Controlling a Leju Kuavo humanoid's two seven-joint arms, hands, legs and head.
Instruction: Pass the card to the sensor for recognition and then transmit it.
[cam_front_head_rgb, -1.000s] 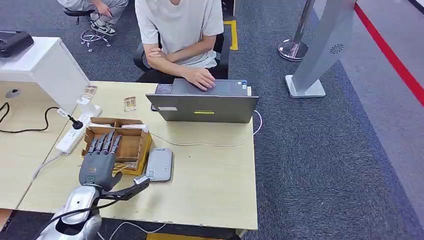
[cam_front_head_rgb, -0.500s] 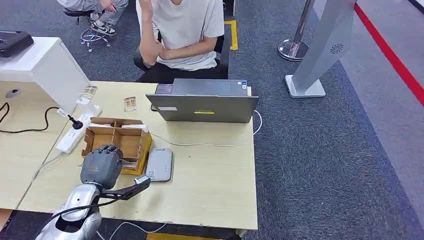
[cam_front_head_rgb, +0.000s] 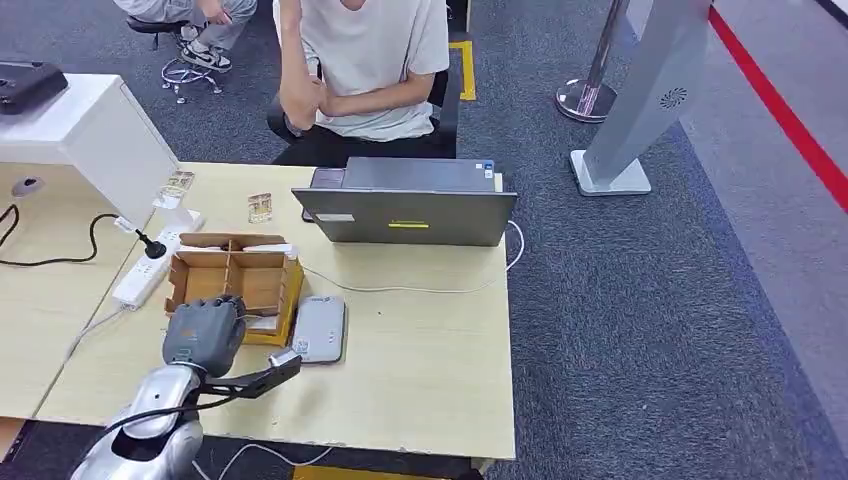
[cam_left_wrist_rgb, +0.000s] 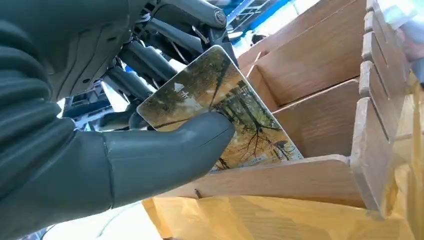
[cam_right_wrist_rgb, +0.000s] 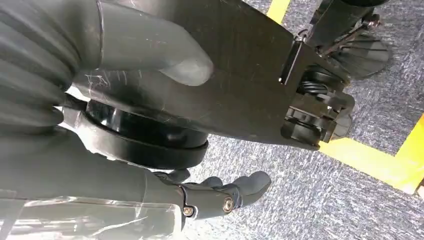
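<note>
While the left hand (cam_front_head_rgb: 203, 333) sat curled over the near compartment of the brown cardboard divider box (cam_front_head_rgb: 235, 285), its thick grey thumb (cam_left_wrist_rgb: 165, 155) and darker fingers pinched a printed card with an autumn-tree picture (cam_left_wrist_rgb: 220, 107). In the left wrist view the card's lower corner was down behind the box's near wall and its upper part stood clear in the hand; its long axis ran slantwise out of the slot, so I judged the coming move to be a lift along that slant until the corner cleared the rim.

The flat grey rounded card reader (cam_front_head_rgb: 320, 328) lay on the pale wooden table (cam_front_head_rgb: 420, 350) just beside the box, on the side away from the left arm's shoulder and touching or nearly touching the box's yellow edge. The card therefore needed only a short carry across that wall, and the left hand was plainly the nearer one. The right hand (cam_right_wrist_rgb: 220, 195) hung low over grey carpet with its fingers open, holding nothing.

Beyond the reader the tabletop lay bare toward the near edge. Farther off stood a grey laptop (cam_front_head_rgb: 405, 215) with a white cable (cam_front_head_rgb: 400, 287) trailing past the reader, and behind the laptop sat a person in a pale shirt (cam_front_head_rgb: 360, 60). A white power strip (cam_front_head_rgb: 150, 265) lay on the box's other side.
</note>
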